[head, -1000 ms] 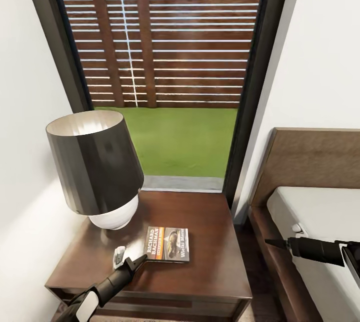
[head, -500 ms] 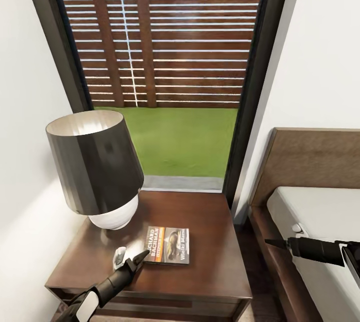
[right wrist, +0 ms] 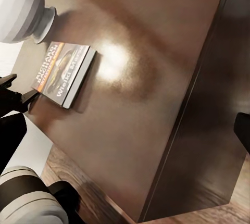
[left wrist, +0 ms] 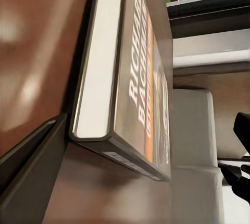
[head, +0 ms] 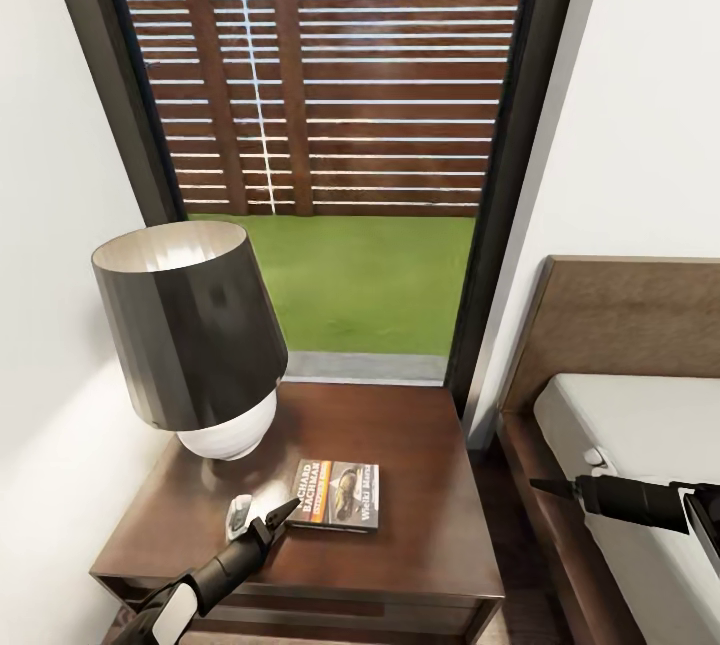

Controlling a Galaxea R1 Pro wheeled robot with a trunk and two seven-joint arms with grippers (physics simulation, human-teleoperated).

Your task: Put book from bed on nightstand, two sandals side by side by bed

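The book (head: 337, 496) lies flat on the dark brown nightstand (head: 430, 485), cover up, beside the lamp. My left gripper (head: 280, 515) is open at the book's near-left corner, its fingertips at that corner in the right wrist view (right wrist: 18, 89). Up close, the left wrist view shows the book's page edge and spine (left wrist: 140, 88), with one finger (left wrist: 31, 151) beside it. My right gripper (head: 540, 487) hangs open over the edge of the bed (head: 640, 445), holding nothing. The sandals are out of view.
A lamp (head: 190, 335) with a dark shade and white base stands at the nightstand's back left. A small white object (head: 238, 513) lies next to my left gripper. A tall black-framed window (head: 330, 125) is behind, with white walls on both sides.
The book has settled a little lower and flatter on the nightstand. My left fingertips have shifted slightly at its corner. The right arm has not moved.
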